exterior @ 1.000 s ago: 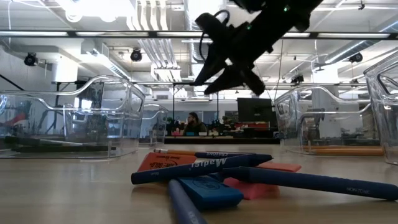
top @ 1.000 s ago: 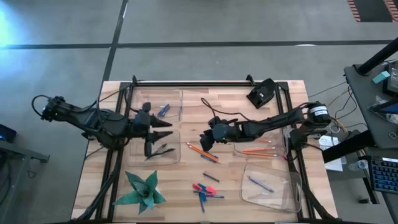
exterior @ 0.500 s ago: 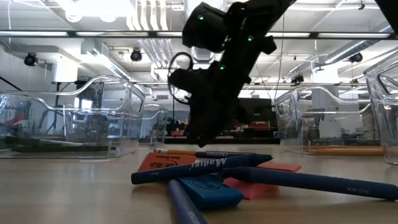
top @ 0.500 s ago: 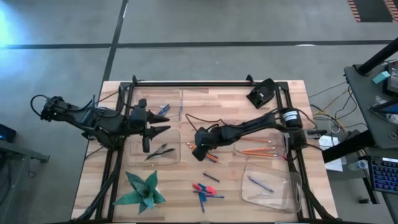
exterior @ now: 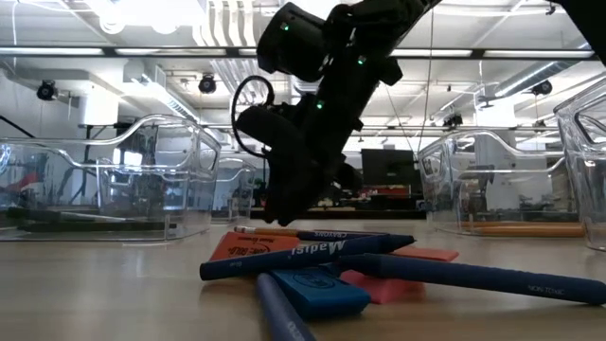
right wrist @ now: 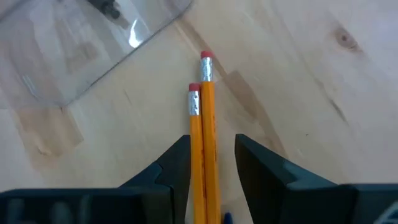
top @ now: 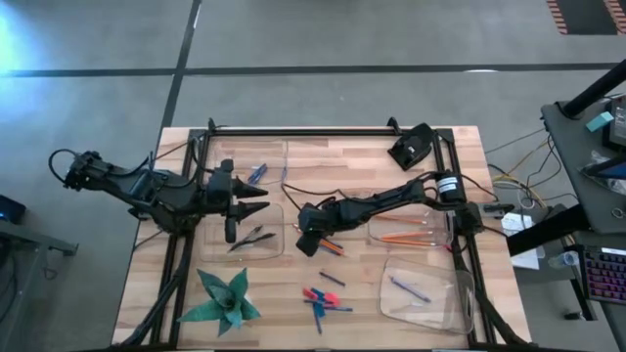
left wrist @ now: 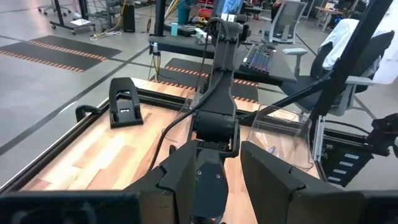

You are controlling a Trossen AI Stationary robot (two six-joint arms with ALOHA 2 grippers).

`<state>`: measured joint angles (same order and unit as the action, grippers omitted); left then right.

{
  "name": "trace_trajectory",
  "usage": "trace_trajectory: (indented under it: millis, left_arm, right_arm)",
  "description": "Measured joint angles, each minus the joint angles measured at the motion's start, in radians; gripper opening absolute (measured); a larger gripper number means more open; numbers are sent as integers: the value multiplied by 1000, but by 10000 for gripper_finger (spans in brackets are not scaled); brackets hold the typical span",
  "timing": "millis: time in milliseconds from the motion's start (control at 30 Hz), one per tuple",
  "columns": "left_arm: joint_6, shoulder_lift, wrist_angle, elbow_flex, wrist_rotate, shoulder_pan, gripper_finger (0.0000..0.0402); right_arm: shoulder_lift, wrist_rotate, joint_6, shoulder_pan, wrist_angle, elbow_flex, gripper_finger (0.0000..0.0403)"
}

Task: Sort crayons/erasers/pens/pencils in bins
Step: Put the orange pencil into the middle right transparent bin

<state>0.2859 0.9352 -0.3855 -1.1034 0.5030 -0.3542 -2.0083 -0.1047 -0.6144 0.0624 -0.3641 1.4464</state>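
Two orange pencils (right wrist: 202, 130) lie side by side on the wooden table (top: 342, 147), their eraser ends pointing away from my right gripper (right wrist: 211, 165). That gripper (top: 306, 240) has come down over them, open, one finger on each side; a clear gap shows beside one finger. In the low view it hangs just above the tabletop (exterior: 282, 213). My left gripper (top: 262, 200) waits open above the left bins (top: 256, 235), holding nothing. A pink eraser (exterior: 248, 248) and a blue eraser (exterior: 317, 290) lie under blue pens (exterior: 308, 254).
Far left bin (top: 256, 168) holds blue sticks; right bin (top: 406, 233) holds orange pencils; near right bin (top: 425, 291) holds one bluish stick. A dark stick (top: 331, 278) and a pink and blue cluster (top: 321, 298) lie loose. A green folded shape (top: 227, 298) sits near left.
My right gripper has travelled toward the table's near edge and sunk from well above the table down to the two loose pencils, tipping more steeply downward and rolling as it went. The pencils have stayed where they lay.
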Motion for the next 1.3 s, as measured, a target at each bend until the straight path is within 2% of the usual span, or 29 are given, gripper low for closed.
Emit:
trace_trajectory:
  millis: [533, 667, 933, 1200, 1300]
  left_arm:
    - [-4, 0, -19, 1, -3, 1, 114]
    - [-4, 0, -21, 4, -3, 1, 114]
    - [-4, -1, -22, 11, -3, 1, 114]
    - [-4, -1, -21, 13, -2, 1, 114]
    - [-3, -1, -21, 13, -2, 1, 114]
  right_arm:
    - [-32, -3, -6, -2, -19, 2, 107]
    - [-32, -5, 4, -2, -27, 2, 88]
    - [-34, -37, 37, -1, -69, 1, 17]
    - [-28, -17, 43, -2, -102, 31, 14]
    - [-22, -15, 57, -2, -167, 63, 13]
